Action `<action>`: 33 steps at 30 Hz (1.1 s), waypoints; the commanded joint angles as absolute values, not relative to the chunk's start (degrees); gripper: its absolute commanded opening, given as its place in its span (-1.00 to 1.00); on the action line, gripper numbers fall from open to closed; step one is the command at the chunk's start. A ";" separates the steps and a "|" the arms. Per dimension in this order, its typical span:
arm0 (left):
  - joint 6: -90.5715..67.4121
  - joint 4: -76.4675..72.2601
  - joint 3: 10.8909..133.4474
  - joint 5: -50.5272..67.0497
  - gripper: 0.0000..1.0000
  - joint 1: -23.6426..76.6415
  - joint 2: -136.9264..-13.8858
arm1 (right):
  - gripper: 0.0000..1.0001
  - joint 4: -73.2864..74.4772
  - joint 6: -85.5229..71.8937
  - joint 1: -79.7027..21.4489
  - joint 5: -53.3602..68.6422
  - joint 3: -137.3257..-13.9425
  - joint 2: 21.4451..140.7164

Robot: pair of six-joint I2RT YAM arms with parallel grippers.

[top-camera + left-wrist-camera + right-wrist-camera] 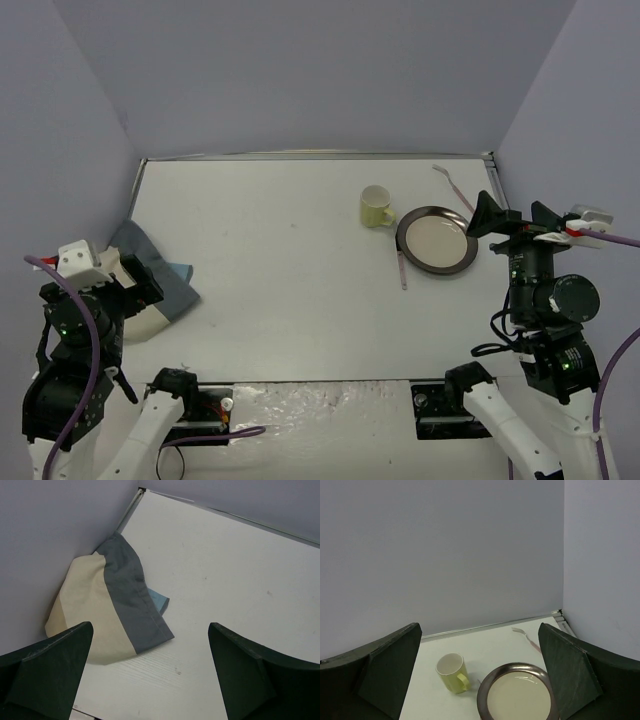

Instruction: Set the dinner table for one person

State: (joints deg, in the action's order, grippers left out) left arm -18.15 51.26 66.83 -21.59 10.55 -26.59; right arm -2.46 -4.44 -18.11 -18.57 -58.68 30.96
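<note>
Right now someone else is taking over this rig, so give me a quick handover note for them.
Left claw: open, empty, above the crumpled placemat at the dinner table's left edge.
Right claw: open, empty, right of the plate.
Mug sits left of the plate, a slim utensil by its left rim, and a fork near the far right corner.
Done: nothing set.
Left: spread the placemat, then arrange everything.

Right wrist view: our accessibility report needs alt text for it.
Between open dark jaws, a pale yellow ceramic mug stands left of a round metal-rimmed cream plate on the white tabletop. A pink-handled fork lies behind them near the far right corner.
</note>
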 commanded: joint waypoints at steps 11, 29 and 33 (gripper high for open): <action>-28.08 51.07 59.84 -17.57 0.94 10.81 -45.14 | 1.00 0.28 -14.90 -18.63 -10.91 -57.31 39.55; -39.59 39.59 55.91 -12.14 0.94 5.24 -79.58 | 1.00 4.39 -20.10 -18.63 0.80 -51.93 42.88; -42.13 37.95 56.25 -14.56 0.94 4.68 -85.24 | 1.00 4.33 -19.64 -18.72 1.71 -50.67 41.27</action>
State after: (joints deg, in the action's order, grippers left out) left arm -38.07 40.64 53.15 -12.04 5.26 -83.02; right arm 8.25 -19.33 -18.11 -0.55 -51.24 42.96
